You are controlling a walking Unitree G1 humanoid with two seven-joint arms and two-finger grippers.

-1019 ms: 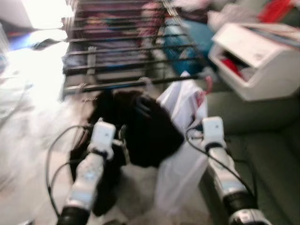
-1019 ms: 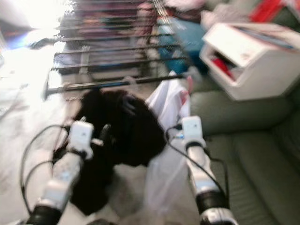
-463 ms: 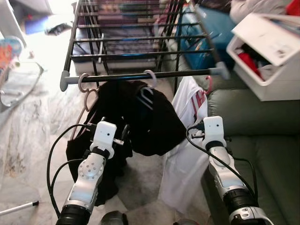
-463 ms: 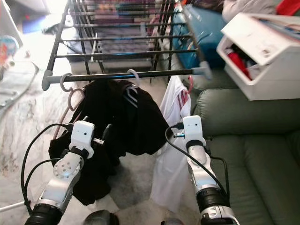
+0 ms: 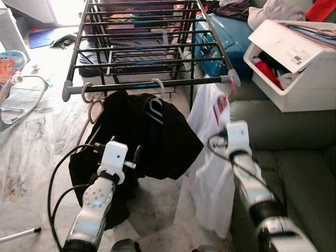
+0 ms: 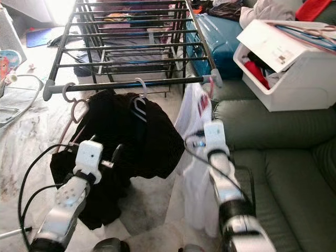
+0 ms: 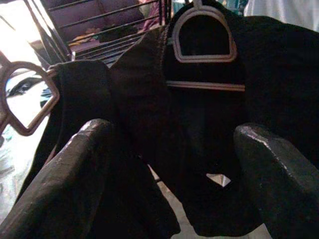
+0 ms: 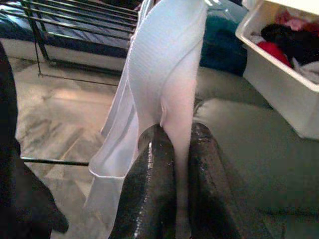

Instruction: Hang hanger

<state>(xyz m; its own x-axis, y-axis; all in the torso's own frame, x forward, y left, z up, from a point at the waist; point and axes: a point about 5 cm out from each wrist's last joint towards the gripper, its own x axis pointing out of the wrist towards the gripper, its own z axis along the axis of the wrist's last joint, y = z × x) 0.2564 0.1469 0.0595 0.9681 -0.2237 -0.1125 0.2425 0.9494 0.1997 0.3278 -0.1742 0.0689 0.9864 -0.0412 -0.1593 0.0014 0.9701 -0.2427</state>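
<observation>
Hangers (image 5: 157, 89) are hooking over the front rail of the drying rack (image 5: 147, 84), carrying a black garment (image 5: 152, 136) and, at the rail's right end, a white garment (image 5: 212, 157). Right end effector (image 8: 174, 164) is pinching a fold of the white garment between nearly closed fingers, beside the green sofa (image 5: 294, 157). Left end effector (image 7: 169, 164) is hovering with fingers spread wide, facing the black garment and gripping nothing.

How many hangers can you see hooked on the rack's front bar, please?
3: a pink one at the bar's left end, a white one carrying the black garment mid-bar, and a pink one at the right end with the white garment. Others may be hidden.
</observation>
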